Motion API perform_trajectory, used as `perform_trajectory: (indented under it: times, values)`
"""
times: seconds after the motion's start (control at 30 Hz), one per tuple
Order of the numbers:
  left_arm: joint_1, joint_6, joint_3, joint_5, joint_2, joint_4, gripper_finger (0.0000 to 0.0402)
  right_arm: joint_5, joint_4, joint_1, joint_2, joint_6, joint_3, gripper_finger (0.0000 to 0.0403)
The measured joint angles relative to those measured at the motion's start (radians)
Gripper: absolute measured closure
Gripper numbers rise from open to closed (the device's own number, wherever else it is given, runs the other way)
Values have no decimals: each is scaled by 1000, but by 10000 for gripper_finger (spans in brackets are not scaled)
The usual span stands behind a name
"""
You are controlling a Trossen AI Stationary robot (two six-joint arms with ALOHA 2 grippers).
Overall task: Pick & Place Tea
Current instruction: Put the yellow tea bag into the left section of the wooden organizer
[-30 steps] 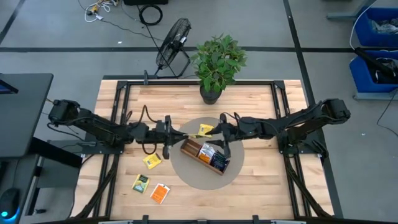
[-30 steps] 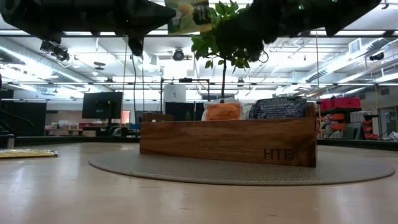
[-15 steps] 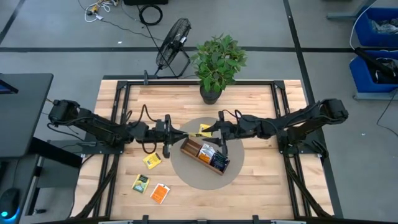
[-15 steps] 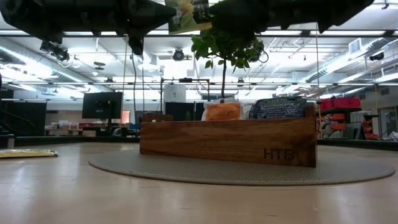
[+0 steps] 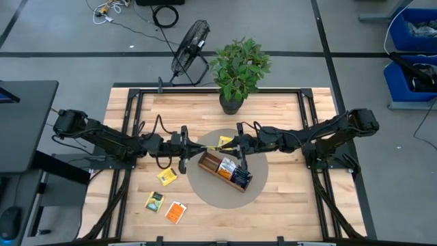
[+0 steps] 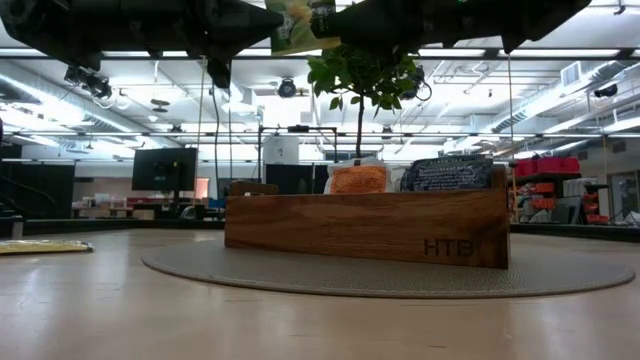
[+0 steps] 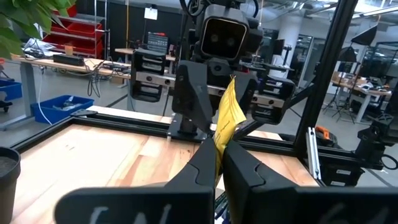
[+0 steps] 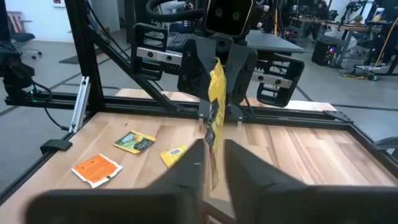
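Note:
My left gripper (image 5: 205,145) is shut on a yellow tea sachet (image 5: 224,142), held in the air over the far edge of the round grey mat (image 5: 205,195). My right gripper (image 5: 234,144) is open and faces the left one, its fingers on either side of the sachet's far end (image 8: 214,134). The wooden tray (image 5: 213,166) rests flat on the mat and holds orange and dark blue sachets. A yellow sachet (image 5: 166,177), a yellow-green one (image 5: 154,201) and an orange one (image 5: 175,212) lie flat on the table at the near left. My left gripper pinches the sachet between its two fingers at the end nearest it (image 7: 219,142). The fingers come level from the table's left. The sachet stands on edge, its faces upright, lifted clear of the mat and tray.
A potted plant (image 5: 239,68) stands at the table's far edge, with a fan (image 5: 191,44) on the floor behind it. Black frame rails (image 5: 133,116) run along the table's sides. Bare wood lies at the near right.
My right gripper has gone toward the table's left, closing on the sachet until its open fingers stand around it. The left gripper and the sachet have kept still.

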Motion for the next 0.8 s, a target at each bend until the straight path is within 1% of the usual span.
perform_trajectory:
  times: [0.07,0.1,0.13,0.2,0.37,0.53,0.6,0.67,0.8]
  values:
    - [0,0,0,0,0,0,391,0,-1,0,0,-10,0,374]
    - [0,-1,0,0,0,0,391,-1,-1,0,0,-15,0,388]
    - [0,-2,0,0,0,-1,389,0,-1,0,0,-15,0,393]
    - [0,-1,0,1,0,-9,377,0,-5,0,-1,-5,0,390]
    - [0,4,0,0,0,-32,339,0,-24,-2,-3,24,0,398]
    - [0,17,0,0,-15,-92,312,0,-90,-1,-12,80,0,400]
    - [1,41,0,0,-40,-151,303,0,-143,-1,-27,113,1,401]
    - [0,59,-1,0,-77,-221,297,9,-229,-1,-30,143,32,401]
    - [0,90,-1,0,-169,-409,290,57,-512,-1,-35,173,144,402]
